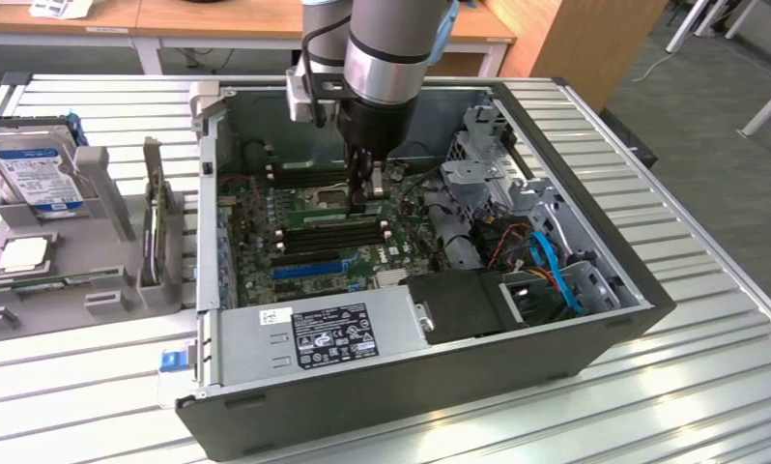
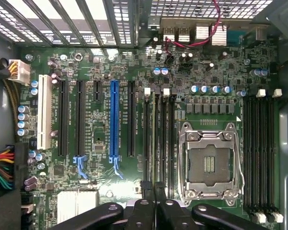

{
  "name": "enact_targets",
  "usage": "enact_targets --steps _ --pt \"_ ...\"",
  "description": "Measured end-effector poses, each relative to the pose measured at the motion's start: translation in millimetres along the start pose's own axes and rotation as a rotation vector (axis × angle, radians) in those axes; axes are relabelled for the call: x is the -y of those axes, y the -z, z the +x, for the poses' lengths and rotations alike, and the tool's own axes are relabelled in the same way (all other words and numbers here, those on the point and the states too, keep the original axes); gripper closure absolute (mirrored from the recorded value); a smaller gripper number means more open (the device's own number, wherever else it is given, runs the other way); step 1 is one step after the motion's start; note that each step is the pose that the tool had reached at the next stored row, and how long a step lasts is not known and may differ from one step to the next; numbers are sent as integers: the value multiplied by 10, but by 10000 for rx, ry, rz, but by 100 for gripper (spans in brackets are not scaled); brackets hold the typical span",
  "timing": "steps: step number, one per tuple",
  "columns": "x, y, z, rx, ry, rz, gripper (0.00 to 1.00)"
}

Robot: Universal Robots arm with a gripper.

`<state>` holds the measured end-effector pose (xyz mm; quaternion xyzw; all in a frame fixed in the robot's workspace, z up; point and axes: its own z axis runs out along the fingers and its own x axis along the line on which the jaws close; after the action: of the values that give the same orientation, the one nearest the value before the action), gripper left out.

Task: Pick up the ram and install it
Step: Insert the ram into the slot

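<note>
**Exterior view's left.** A grey parts fixture stands on the slatted table, outside the computer case. It carries a hard drive and an upright expansion card. In its front groove lies a narrow green strip that I judge not to be the ram being installed, though the identification is not certain. The strip's long axis runs across the exterior view, left to right, roughly parallel to the memory slots.

**Centre.** The arm reaches down into the open case. The gripper hangs over the motherboard, close above the black slot bank and beside the processor socket. The jaws are clenched, fingertips together. The thin ram is nipped between them. In the wrist view the seam between the fingers lines up with the slots' length.

**Finding.** The ram is between the jaws, inside the case, over the memory slots. In my judgement the pick-up is already made.

**Exterior view's right.** The drive cage and blue cables are not involved.
</note>
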<state>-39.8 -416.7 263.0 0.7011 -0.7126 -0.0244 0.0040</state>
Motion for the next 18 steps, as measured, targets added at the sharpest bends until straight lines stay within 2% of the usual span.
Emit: enact_targets --steps 8,18 --pt "0 1 46 0 0 -1 88" --pt "2 -23 48 -1 1 2 88"
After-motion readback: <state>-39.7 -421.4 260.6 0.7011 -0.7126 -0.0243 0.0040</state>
